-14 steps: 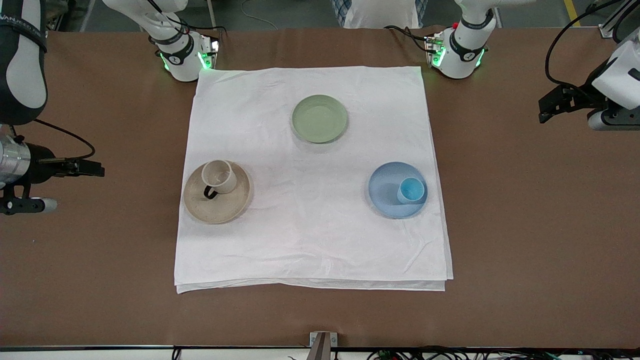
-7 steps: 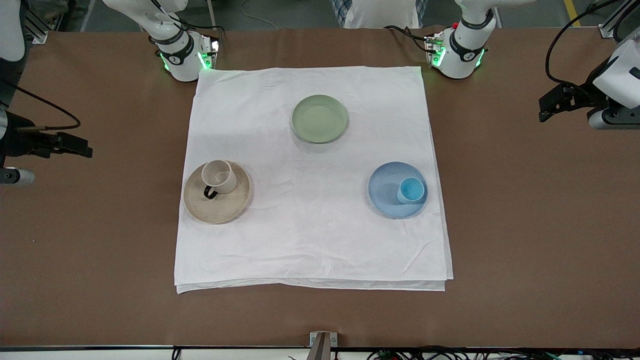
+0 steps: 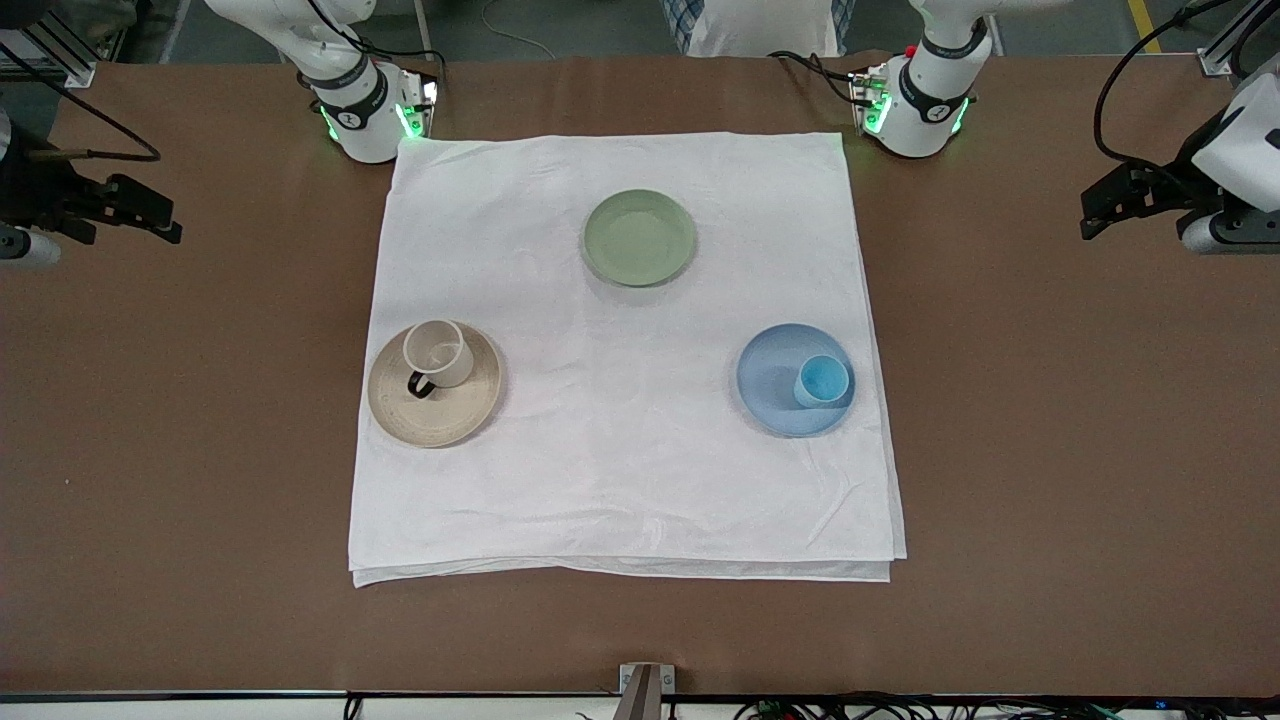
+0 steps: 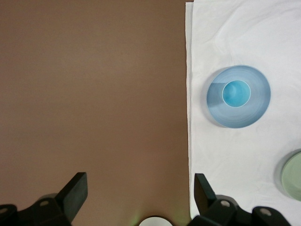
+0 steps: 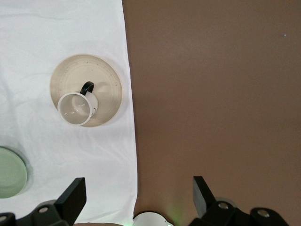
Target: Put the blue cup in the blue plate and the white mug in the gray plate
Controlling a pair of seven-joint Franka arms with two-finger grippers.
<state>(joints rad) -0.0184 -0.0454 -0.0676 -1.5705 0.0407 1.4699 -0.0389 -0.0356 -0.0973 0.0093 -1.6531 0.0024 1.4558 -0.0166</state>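
The blue cup (image 3: pixel 823 381) stands upright in the blue plate (image 3: pixel 772 390), toward the left arm's end of the cloth. The white mug (image 3: pixel 437 352) with its black handle stands on the gray plate (image 3: pixel 440 418), toward the right arm's end. My left gripper (image 3: pixel 1095 210) is open and empty over the bare brown table, off the cloth. Its wrist view shows the cup (image 4: pixel 235 93) in the plate (image 4: pixel 257 112) past its gripper (image 4: pixel 140 193). My right gripper (image 3: pixel 165 215) is open and empty over bare table. Its wrist view shows the mug (image 5: pixel 75 109) on the plate (image 5: pixel 108 84) past its gripper (image 5: pixel 139 195).
A sage-green plate (image 3: pixel 638 238) lies empty on the white cloth (image 3: pixel 620 480), farther from the front camera than the other two plates. It also shows at the edge of the left wrist view (image 4: pixel 294 176) and of the right wrist view (image 5: pixel 9 172). Brown table surrounds the cloth.
The right arm has drawn back toward the robots' side of the table, its gripper staying open and empty. The left arm has barely moved. Cups and plates have not moved.
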